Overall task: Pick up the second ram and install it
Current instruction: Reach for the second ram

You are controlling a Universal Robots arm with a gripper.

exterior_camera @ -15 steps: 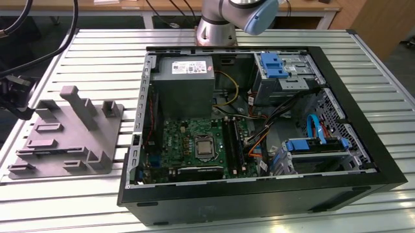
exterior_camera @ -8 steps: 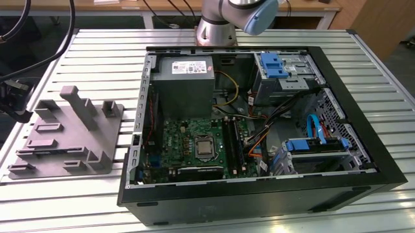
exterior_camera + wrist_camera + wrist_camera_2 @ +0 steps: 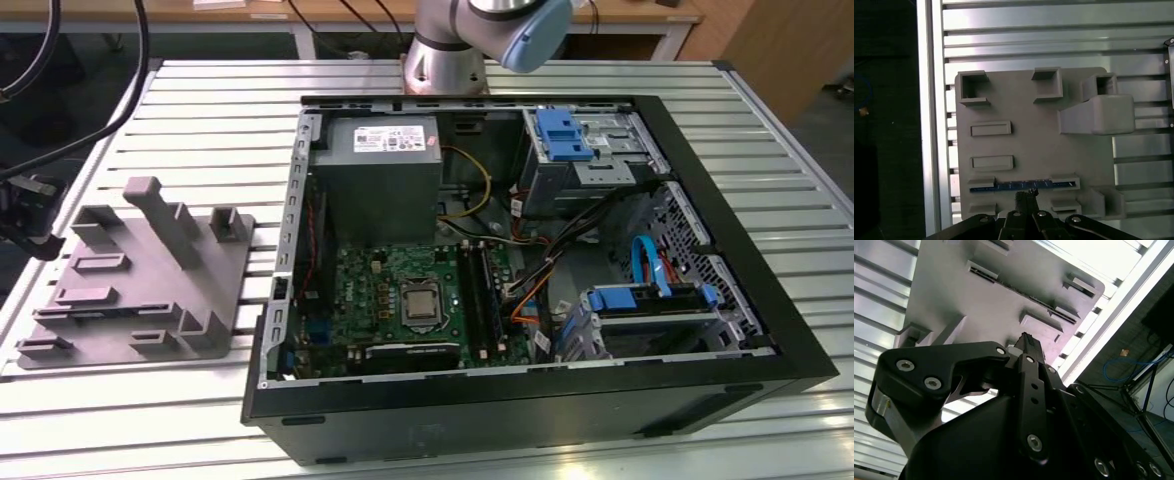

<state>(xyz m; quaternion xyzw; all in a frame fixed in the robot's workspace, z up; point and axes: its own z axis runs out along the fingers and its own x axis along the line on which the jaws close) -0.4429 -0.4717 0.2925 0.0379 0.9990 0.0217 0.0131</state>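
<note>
You were at the pick-up step: your fingers [image 3: 1022, 200], closed on nothing, hung over the second ram [image 3: 1004, 186] slotted in the grey plate [image 3: 147, 290] at the exterior view's lower left, and a grasp likely required opening them first.

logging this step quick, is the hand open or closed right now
black hand: closed; it is right by the long thin dark memory stick lying in the grey slotted plate
</note>
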